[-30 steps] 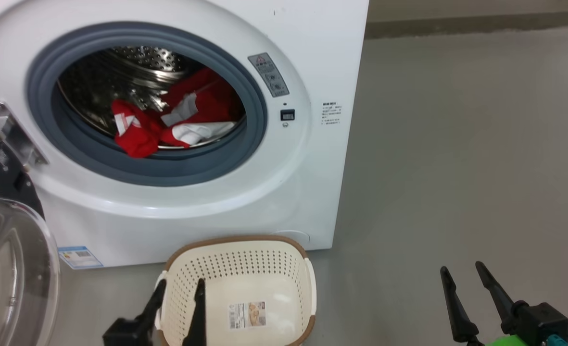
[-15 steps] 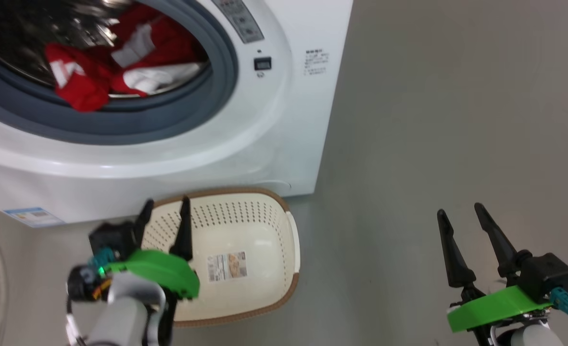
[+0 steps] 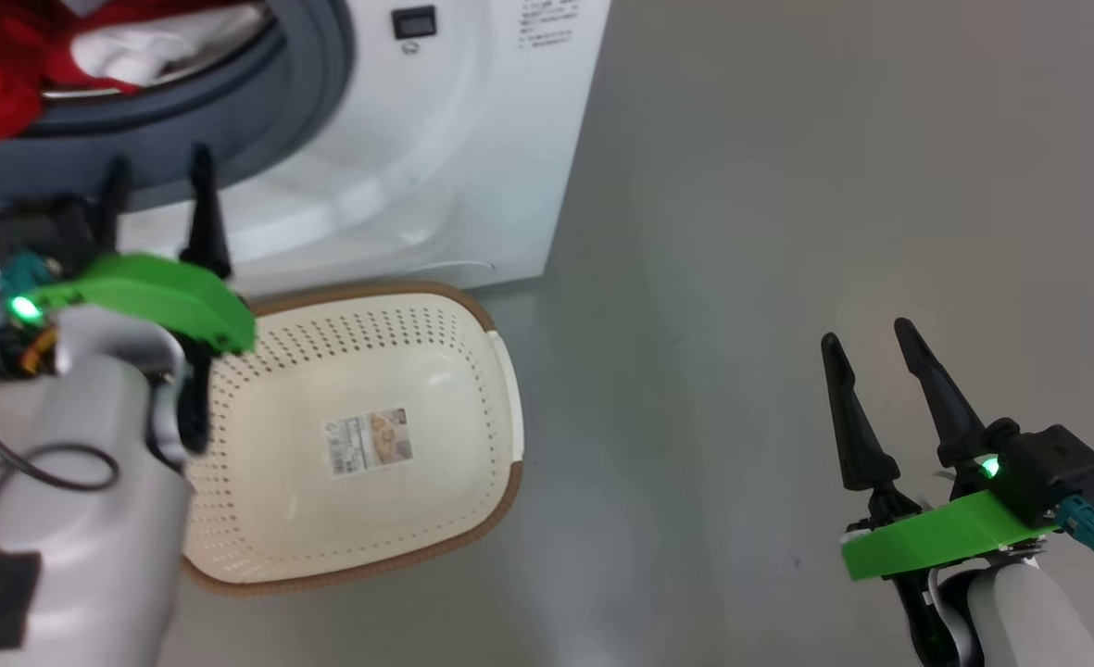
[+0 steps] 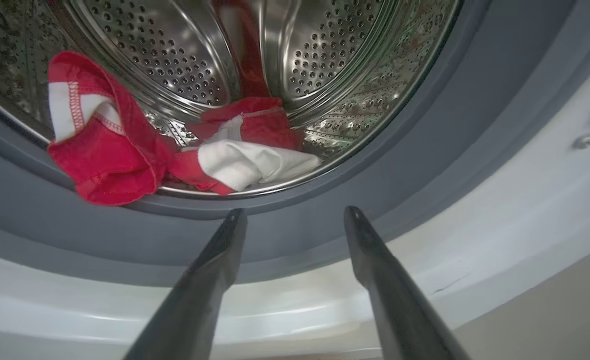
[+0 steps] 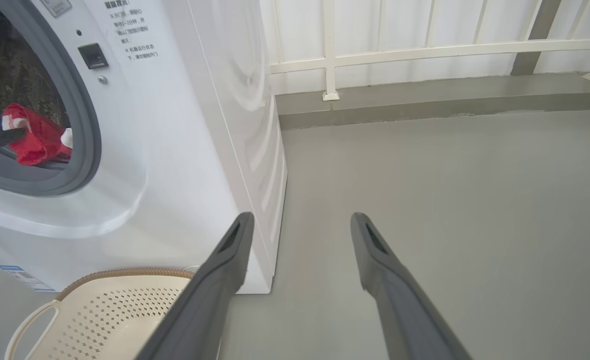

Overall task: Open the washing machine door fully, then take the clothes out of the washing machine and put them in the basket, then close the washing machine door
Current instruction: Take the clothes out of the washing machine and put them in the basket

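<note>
Left gripper (image 3: pixel 159 171) held up at the washing machine (image 3: pixel 435 167) mouth, fingers wide, empty.
Red clothes (image 4: pixel 110 160) lap the grey rubber ring (image 4: pixel 424 150) ahead; basket (image 3: pixel 500 482) below; right gripper (image 3: pixel 866 333) gapes above the floor (image 3: pixel 787 185).

From my end I see a plain grey floor (image 3: pixel 787 185), smooth and matt. Along its far edge runs a low grey kerb (image 5: pixel 424 102). On the kerb stands a white railing (image 5: pixel 424 50) against pale panelling, with a darker post (image 5: pixel 529 35) at the right.
</note>
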Controlling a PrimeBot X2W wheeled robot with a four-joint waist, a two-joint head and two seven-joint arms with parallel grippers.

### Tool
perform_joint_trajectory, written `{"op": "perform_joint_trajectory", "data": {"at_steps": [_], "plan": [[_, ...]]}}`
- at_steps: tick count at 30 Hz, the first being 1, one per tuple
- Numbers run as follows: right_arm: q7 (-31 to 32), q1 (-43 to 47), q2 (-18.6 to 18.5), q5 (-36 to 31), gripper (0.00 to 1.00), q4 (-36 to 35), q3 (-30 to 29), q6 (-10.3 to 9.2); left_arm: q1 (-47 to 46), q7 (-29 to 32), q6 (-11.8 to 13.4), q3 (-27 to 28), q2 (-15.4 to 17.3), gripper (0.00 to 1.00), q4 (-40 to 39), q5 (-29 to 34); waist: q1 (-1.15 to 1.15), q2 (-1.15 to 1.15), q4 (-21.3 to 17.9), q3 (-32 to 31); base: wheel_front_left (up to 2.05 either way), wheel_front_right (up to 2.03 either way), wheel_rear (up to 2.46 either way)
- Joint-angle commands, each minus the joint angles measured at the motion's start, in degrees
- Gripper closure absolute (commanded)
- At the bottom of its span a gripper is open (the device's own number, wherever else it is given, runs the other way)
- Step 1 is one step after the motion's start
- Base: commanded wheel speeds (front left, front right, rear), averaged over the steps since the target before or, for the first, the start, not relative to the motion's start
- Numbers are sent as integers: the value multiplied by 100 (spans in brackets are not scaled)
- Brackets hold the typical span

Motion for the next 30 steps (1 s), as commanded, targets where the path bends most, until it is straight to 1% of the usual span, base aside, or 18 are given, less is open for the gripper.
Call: {"op": "perform_joint_trajectory", "data": {"at_steps": [1, 9, 10, 15, 23, 26, 30], "plan": [[-37, -112, -62, 66, 0, -139, 181, 36, -296, -78, -61, 186, 335, 0, 27, -8, 0, 0, -303, 331, 0, 0, 0], [-37, -258, -62, 227, 0, -126, 365, 36, -1250, -121, -98, 275, 797, 0, 558, 27, 0, 0, -559, 608, 0, 0, 0], [-37, -258, -62, 227, 0, -126, 365, 36, -1250, -121, -98, 275, 797, 0, 558, 27, 0, 0, -559, 608, 0, 0, 0], [-37, -325, -62, 285, 0, -109, 484, 36, -1732, -38, -186, 318, 1066, 0, 828, -7, 0, 0, -712, 762, 0, 0, 0], [-37, -467, -62, 396, 0, -82, 640, 36, -2406, 373, -264, 414, 1388, 0, 1218, -157, 0, 0, -919, 1008, 0, 0, 0], [-37, -488, -62, 417, 0, -61, 686, 36, -2560, 612, -265, 397, 1494, 0, 1396, -171, 0, 0, -966, 1040, 0, 0, 0], [-37, -494, -62, 424, 0, -51, 713, 36, -2697, 986, -204, 336, 1604, 0, 1636, -151, 0, 0, -1005, 1069, 0, 0, 0]]}}
